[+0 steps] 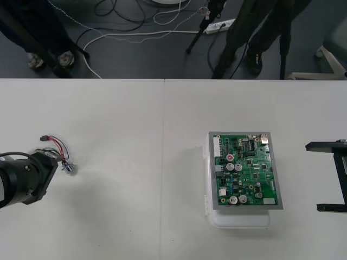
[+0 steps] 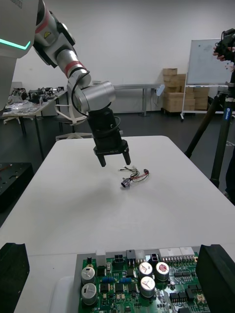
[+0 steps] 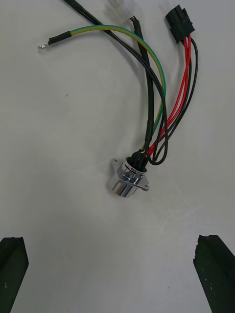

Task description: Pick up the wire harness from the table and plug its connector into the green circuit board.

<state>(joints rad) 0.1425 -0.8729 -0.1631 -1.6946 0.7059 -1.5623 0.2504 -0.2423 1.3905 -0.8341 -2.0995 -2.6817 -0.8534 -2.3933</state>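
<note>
The wire harness (image 1: 57,150) lies loose on the table at the far left, its round metal socket (image 1: 69,168) toward the middle. From the left wrist I look straight down on it: socket (image 3: 129,178), red, black and green wires (image 3: 156,98), and black plug (image 3: 179,23) farthest from the fingers. My left gripper (image 3: 112,274) hovers open just short of the socket, touching nothing. The green circuit board (image 1: 245,170) sits on its white base (image 1: 241,221) right of centre. At the right edge my right gripper (image 1: 320,176) stands open beside the board (image 2: 137,288).
A seam (image 1: 164,162) runs down the middle of the table between harness and board. Beyond the far edge, the dark floor holds cables and tripod legs (image 1: 198,32). In the right wrist view, the left gripper (image 2: 113,157) hangs over the table next to the harness (image 2: 133,177).
</note>
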